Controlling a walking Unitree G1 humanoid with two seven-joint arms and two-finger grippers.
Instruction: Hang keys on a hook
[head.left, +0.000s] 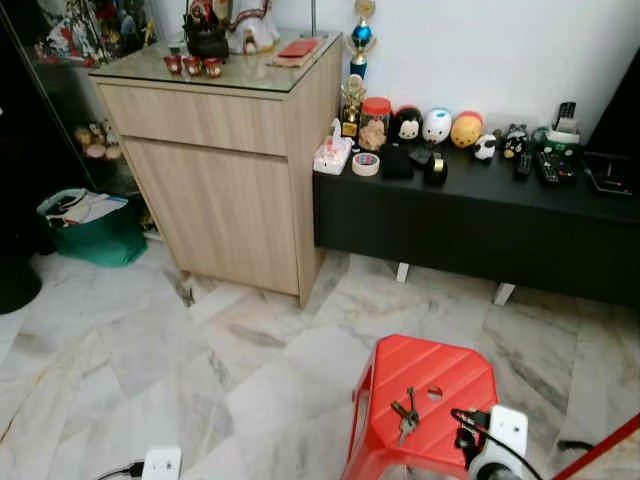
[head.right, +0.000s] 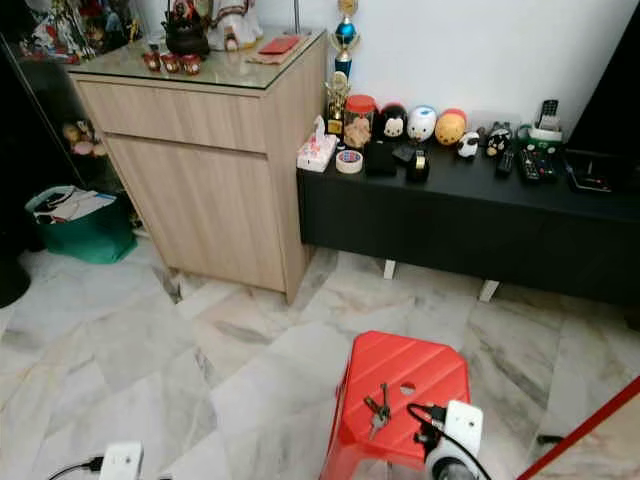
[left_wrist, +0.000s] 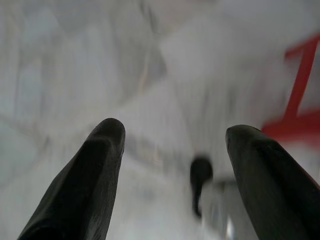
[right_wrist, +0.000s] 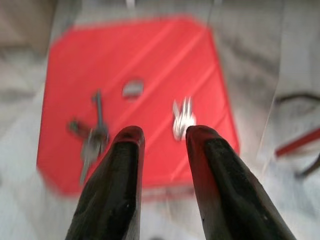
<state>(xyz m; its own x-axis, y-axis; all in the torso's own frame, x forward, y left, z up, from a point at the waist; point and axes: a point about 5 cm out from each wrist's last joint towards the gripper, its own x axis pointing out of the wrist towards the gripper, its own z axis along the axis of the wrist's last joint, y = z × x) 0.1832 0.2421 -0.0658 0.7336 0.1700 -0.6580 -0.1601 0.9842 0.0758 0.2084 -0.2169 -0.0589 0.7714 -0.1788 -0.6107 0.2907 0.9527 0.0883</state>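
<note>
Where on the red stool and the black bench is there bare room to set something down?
The stool is bare around the keys, a shiny metal object and its centre hole. The bench is crowded along the wall with toys and remotes; only its front strip is free.

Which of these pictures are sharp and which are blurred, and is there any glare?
Left eye view: sharp; keys on the red stool are clear, marble floor glossy. Right wrist view: blurred; a shiny metal object beside the right end effector. Left wrist view: strongly blurred beyond the left end effector.
</note>
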